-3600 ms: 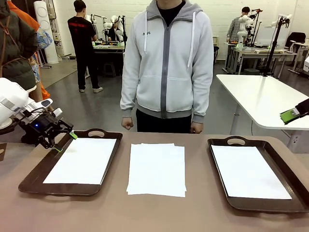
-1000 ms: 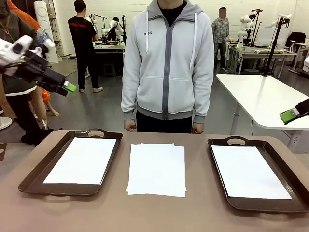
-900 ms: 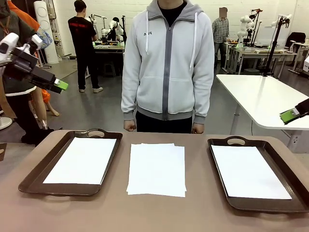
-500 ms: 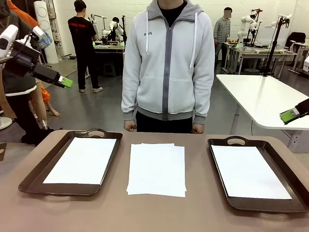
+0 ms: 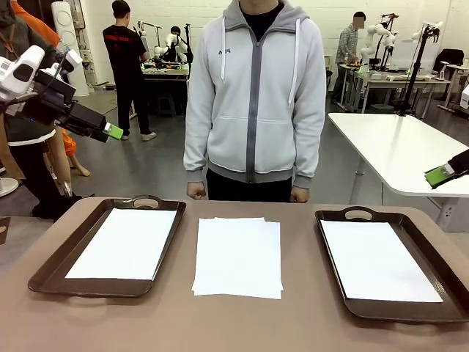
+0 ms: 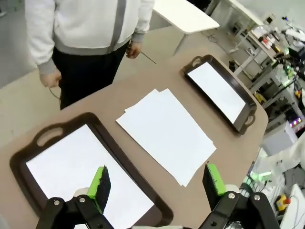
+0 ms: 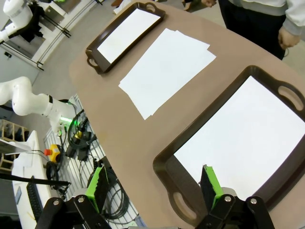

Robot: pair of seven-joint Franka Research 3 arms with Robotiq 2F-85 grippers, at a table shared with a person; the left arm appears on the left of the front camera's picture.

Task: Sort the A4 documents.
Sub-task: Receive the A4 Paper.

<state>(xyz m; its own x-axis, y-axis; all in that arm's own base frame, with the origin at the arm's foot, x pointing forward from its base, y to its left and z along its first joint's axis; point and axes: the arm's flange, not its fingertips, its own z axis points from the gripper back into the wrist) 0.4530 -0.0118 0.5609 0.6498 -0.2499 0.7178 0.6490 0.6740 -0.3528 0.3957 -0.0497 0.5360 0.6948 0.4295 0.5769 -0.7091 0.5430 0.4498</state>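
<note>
A loose stack of plain white A4 paper sheets (image 5: 238, 257) lies on the brown tabletop (image 5: 242, 326), between two dark brown handled trays. The left tray (image 5: 47, 270) holds a white sheet (image 5: 124, 243), and the right tray (image 5: 333, 253) holds another white sheet (image 5: 377, 260). The left gripper (image 6: 157, 183) hangs high on the left tray's side, jaws spread and empty. The right gripper (image 7: 155, 183) hangs high on the right tray's side, equally released.

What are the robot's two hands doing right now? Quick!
Left hand: open, holding nothing.
Right hand: open, holding nothing.
</note>
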